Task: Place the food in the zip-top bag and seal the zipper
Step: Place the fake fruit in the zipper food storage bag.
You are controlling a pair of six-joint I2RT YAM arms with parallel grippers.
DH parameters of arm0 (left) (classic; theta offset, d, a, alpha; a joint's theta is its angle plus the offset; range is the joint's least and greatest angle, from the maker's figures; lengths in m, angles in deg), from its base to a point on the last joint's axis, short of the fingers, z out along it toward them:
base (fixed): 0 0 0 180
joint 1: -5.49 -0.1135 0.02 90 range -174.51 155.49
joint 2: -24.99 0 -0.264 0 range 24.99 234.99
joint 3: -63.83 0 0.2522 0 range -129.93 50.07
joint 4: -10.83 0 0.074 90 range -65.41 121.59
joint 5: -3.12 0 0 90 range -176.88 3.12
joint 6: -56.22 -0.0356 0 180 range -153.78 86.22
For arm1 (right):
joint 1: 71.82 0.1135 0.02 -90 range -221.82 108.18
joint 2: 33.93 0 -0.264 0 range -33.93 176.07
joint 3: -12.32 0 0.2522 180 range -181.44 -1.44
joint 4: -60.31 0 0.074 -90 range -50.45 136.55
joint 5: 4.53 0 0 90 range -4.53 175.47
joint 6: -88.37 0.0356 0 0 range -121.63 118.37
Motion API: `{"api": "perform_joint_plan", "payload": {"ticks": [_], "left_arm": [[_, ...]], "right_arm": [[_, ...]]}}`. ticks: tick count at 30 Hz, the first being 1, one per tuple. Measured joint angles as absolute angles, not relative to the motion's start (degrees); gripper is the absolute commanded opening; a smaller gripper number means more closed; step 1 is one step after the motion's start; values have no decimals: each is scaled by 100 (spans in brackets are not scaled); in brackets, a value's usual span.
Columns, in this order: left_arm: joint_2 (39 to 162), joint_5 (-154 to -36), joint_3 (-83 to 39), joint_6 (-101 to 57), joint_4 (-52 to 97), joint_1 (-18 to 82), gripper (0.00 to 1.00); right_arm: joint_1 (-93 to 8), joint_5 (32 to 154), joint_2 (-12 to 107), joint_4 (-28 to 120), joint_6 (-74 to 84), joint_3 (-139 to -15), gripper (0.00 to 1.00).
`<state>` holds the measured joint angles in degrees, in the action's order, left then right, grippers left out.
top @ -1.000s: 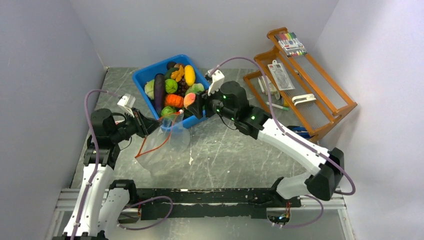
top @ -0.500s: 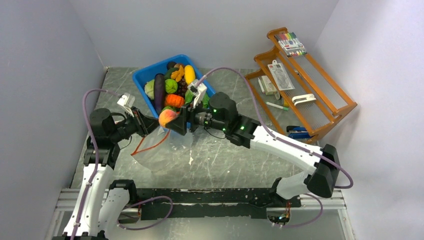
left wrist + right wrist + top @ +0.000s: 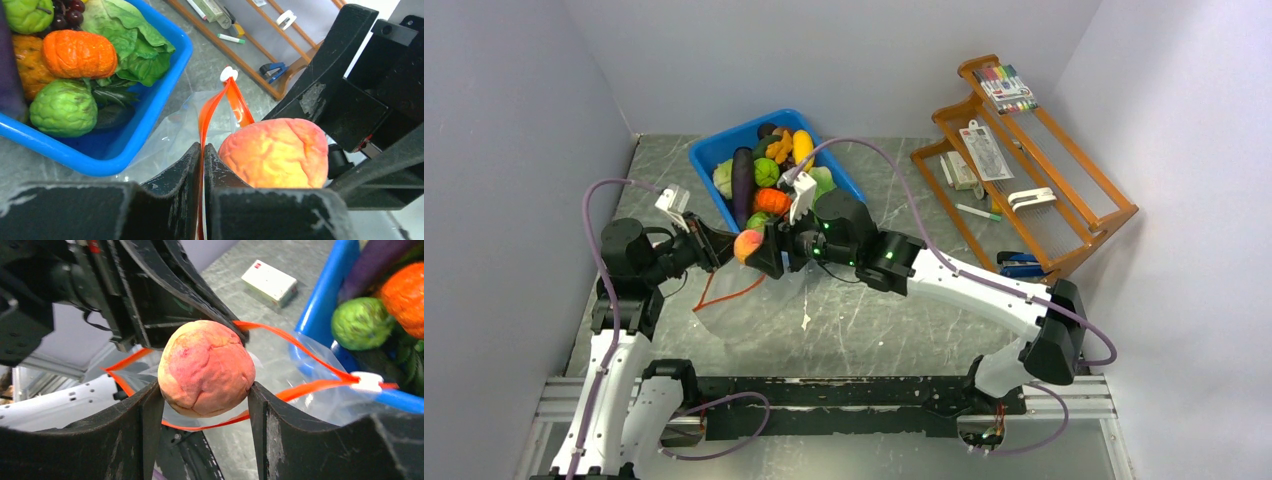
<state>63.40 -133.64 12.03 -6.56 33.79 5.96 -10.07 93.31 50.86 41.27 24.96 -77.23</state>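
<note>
Since a second ago, the right claw (image 3: 761, 252) has carried the pink-orange peach (image 3: 747, 244) away from the blue bin (image 3: 707, 152) and leftward to the mouth of the zip-top bag (image 3: 742, 312). Its jaws stand partly open, pressing the peach on both sides. In the right wrist view the fruit sits between the two dark fingers, directly over the bag's gaping mouth. The left claw (image 3: 714, 248) is fully closed, pinching one side of the red-orange zipper (image 3: 724, 296). The clear bag hangs open from it and trails down toward the tabletop (image 3: 874, 310). In the left wrist view the peach is just beside the pinched strip, and a white slider (image 3: 229, 74) sits at the zipper's far end. The remaining food (image 3: 769, 178) lies piled in the blue bin, just behind the bag.
</note>
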Motion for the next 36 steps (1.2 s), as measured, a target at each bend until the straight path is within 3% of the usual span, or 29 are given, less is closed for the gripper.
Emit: {"api": "perform_joint_plan", "payload": {"ticks": [16, 31, 36], "left_arm": [[6415, -13340, 1203, -864, 3394, 591, 7], [6314, -13340, 1203, -984, 3440, 591, 7], [6316, -13340, 1203, -1001, 3457, 591, 7]], "right_arm": [[-1009, 8736, 5189, 2800, 2280, -7812, 54], [-1009, 9042, 5307, 2776, 2376, -7963, 70], [-1009, 9123, 5215, 2910, 2431, -7952, 72]]}}
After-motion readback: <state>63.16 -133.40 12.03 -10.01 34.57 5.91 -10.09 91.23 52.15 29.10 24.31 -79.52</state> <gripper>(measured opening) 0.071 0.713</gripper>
